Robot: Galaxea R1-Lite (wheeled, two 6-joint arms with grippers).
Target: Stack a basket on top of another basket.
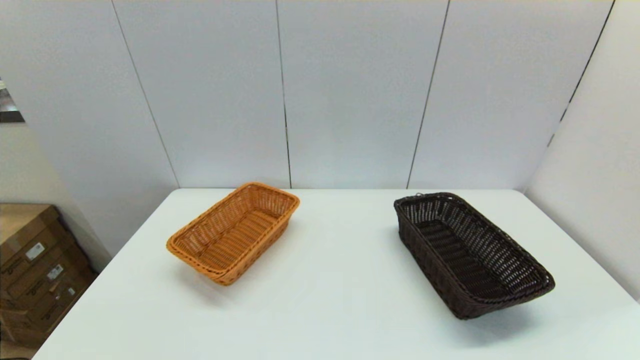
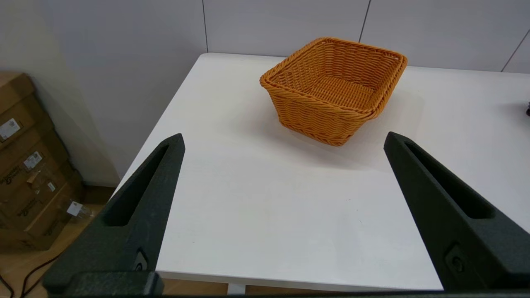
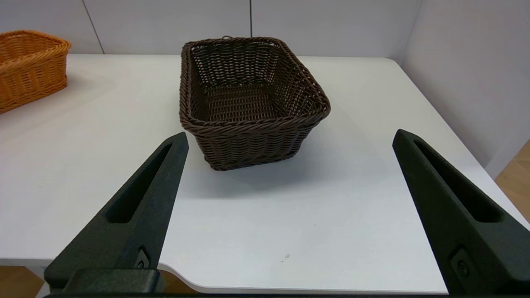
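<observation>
The left tool (image 2: 283, 138) hangs over the near edge of the white worktop (image 1: 340, 280), its two black fingers spread wide with nothing between them, facing the orange-tan basket (image 2: 334, 89). The right tool (image 3: 290, 136) is likewise spread wide and empty, held at the near edge and facing the dark brown basket (image 3: 248, 99). Neither tool appears in the head view. There, the orange-tan basket (image 1: 235, 231) sits on the worktop's left half and the dark brown basket (image 1: 470, 252) on its right half, well apart, each upright and empty. Cardboard boxes (image 1: 35, 270) stand on the floor left of the worktop.
</observation>
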